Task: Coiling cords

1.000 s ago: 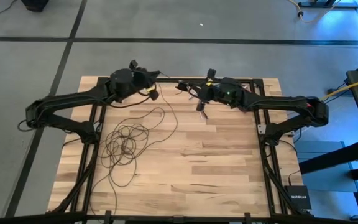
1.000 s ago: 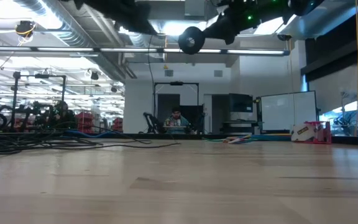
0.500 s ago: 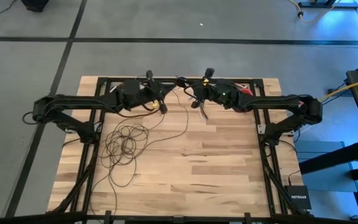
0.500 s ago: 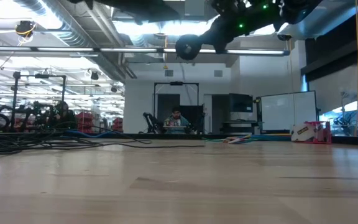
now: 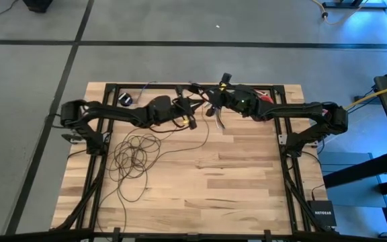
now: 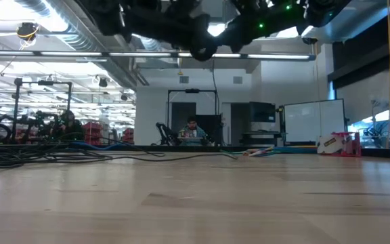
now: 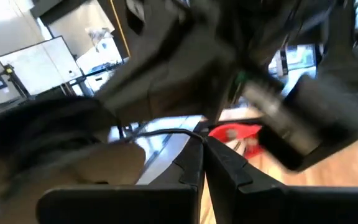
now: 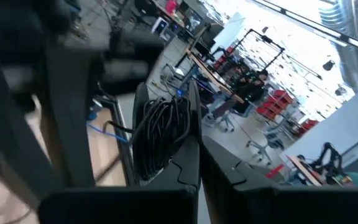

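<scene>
Two grippers meet at the table's (image 5: 247, 188) twelve o'clock edge: left gripper (image 5: 191, 115) pinches the cords (image 5: 134, 156), whose loops lie at nine o'clock; right gripper (image 5: 209, 102) has jaws pressed together.

The wooden table (image 5: 234, 175) stands on a grey floor (image 5: 180, 60) crossed by dark lines. From table height, the room behind is a large workshop with a white wall (image 6: 151, 112), bright ceiling lights (image 6: 215, 30) and bare pipes (image 6: 59, 20) overhead. A dark doorway frame (image 6: 192, 91) is in the middle, with 1 person (image 6: 192, 130) seated in front of it. A whiteboard (image 6: 313, 122) stands to the right, and shelves with red bins (image 6: 97, 129) to the left.
</scene>
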Controlling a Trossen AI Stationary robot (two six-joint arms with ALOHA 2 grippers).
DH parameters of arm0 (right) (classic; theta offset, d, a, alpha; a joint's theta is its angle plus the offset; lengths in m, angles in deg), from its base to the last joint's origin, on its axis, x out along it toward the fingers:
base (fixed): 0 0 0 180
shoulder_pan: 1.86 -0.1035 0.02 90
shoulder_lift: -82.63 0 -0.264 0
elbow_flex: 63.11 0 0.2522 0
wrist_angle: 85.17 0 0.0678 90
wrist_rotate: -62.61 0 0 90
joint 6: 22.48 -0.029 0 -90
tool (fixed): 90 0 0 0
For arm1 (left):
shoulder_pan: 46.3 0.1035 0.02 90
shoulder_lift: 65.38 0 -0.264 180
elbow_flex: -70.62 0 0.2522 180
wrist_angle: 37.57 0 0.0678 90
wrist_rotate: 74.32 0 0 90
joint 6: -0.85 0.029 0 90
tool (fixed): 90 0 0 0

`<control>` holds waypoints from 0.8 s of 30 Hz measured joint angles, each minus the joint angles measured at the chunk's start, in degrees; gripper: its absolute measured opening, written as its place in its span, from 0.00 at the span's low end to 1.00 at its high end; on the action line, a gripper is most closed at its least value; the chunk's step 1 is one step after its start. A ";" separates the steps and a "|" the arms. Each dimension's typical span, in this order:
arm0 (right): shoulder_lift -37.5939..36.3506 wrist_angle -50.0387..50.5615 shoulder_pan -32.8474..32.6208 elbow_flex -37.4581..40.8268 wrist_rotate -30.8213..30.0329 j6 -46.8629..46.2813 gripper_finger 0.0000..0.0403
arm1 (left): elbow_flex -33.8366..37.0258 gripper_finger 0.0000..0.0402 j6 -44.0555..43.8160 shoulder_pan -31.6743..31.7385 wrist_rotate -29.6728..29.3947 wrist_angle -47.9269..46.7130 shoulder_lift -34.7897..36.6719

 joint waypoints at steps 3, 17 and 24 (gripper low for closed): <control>0.00 -0.30 -0.04 0.02 0.92 -1.35 0.02 | -0.24 0.01 0.10 1.16 -0.04 0.05 -1.93; -2.67 2.11 0.04 0.17 2.87 -5.34 0.02 | -0.33 0.01 -0.78 7.82 0.02 -3.21 -5.50; -2.93 2.58 0.04 0.17 3.17 -5.82 0.02 | -0.29 0.02 -0.44 8.67 -0.02 -5.22 -5.52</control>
